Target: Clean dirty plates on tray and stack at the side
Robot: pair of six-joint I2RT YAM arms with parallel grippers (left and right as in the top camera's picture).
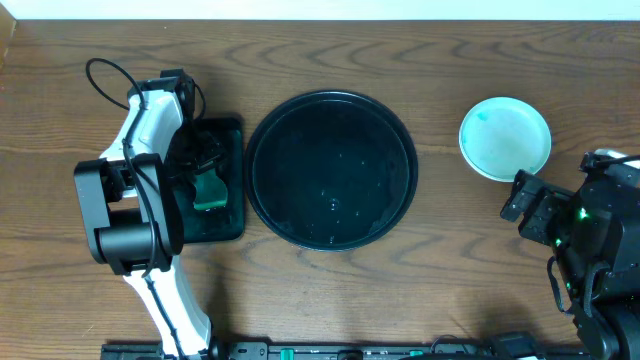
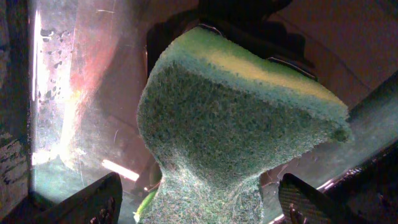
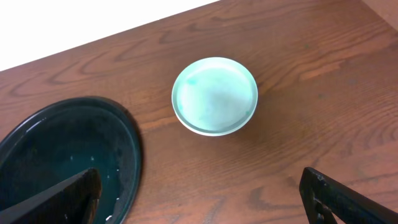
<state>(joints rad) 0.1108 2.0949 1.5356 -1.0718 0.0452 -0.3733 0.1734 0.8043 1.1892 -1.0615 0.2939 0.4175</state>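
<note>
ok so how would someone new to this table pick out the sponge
Find the big round black tray mid-table; left of it lies a smaller dark green rectangular tray. The sponge is over that tray, beneath the left arm, the only soft thing there: green scouring face, yellow foam edge.

Glossy black tray [image 1: 300, 140], pale turquoise plate [image 1: 505, 138], brown wood-grain tabletop [image 1: 450, 60], green and yellow sponge [image 2: 236, 124]

1. It looks like a robot test bench: a left arm [image 1: 125, 215] and a right arm [image 1: 600, 230] stand at a wood-grain table [image 1: 450, 290], on either side of the black tray [image 1: 300, 150].
2. An exposed cable [image 1: 104, 72] loops left of that tray.
3. The kitchen things are a sponge [image 1: 210, 188] to its left and a single plate to its right.
</note>
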